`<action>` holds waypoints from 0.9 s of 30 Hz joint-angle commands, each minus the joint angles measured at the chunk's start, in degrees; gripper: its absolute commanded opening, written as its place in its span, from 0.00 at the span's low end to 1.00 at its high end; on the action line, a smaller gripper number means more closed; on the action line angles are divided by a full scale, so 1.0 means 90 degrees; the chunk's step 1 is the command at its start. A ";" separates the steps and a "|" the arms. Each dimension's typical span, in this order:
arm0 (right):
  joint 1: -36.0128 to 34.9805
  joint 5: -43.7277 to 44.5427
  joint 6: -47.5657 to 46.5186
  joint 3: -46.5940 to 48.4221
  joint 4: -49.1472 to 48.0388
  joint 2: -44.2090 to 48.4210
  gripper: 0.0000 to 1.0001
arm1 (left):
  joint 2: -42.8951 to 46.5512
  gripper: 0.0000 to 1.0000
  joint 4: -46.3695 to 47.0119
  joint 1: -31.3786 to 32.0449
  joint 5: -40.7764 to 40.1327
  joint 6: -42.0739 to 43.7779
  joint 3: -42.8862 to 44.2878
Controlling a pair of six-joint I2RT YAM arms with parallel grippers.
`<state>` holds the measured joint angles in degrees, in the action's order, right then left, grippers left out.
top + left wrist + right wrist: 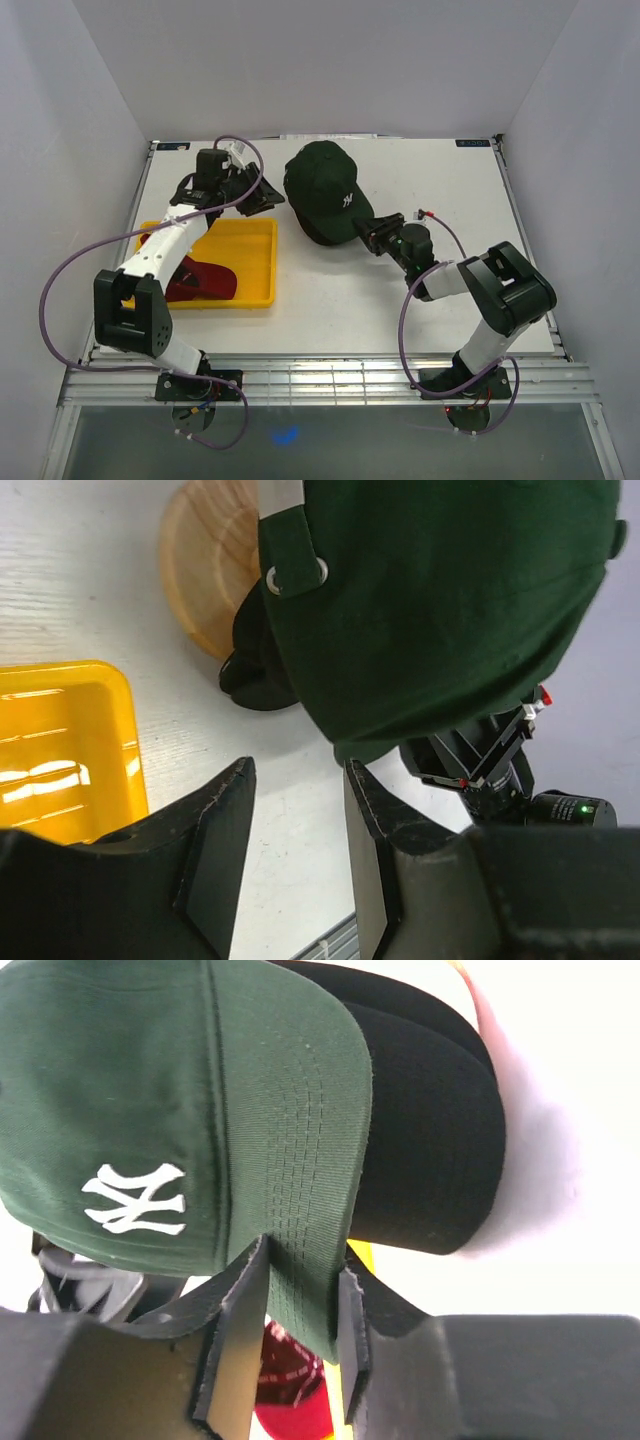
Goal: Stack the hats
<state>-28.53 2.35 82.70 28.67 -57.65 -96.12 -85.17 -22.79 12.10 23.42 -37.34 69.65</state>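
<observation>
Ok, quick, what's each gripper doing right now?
Left gripper: open, empty.
Right gripper: open, fingers either side of the dark green fabric cap's brim.

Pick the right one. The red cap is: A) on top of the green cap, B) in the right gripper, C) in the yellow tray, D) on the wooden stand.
C: the top view shows the red cap lying inside the yellow tray.
</observation>
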 commanded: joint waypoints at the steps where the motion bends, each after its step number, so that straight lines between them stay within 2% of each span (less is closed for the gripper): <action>1: -0.0247 -0.0407 -0.0517 -0.0548 0.1612 -0.0453 0.35 | -0.0273 0.51 0.0431 0.0130 0.0679 -0.0099 -0.0091; 2: -0.0247 -0.0495 -0.0517 -0.0558 0.1562 -0.0453 0.40 | -0.0312 0.52 0.0500 0.0150 0.0718 -0.0167 -0.0131; 6: -0.0257 -0.0593 -0.0565 -0.0587 0.1581 -0.0375 0.48 | -0.0556 0.56 0.0754 0.0169 0.0855 -0.0333 -0.0297; 11: -0.0267 -0.0632 -0.0614 -0.0850 0.1347 -0.0132 0.49 | -0.0966 0.56 0.1018 0.0189 0.0933 -0.0450 -0.0190; 15: -0.0238 -0.0574 -0.0935 -0.1017 0.1317 0.0522 0.50 | -0.1171 0.55 0.1047 0.0199 0.0904 -0.0499 0.0034; 22: 0.0103 -0.0544 -0.1961 -0.0432 0.2713 0.1655 0.51 | -0.1894 0.53 0.0491 0.0199 0.0709 -0.0314 0.0845; 27: 0.0689 -0.1236 -0.2331 -0.0091 0.2510 0.1832 0.54 | -0.2479 0.53 0.0247 0.0199 0.0640 -0.0255 0.1410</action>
<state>-24.69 -5.32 66.89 24.60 -35.90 -80.47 -106.00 -19.27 13.61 30.00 -40.66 78.83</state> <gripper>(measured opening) 0.530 0.533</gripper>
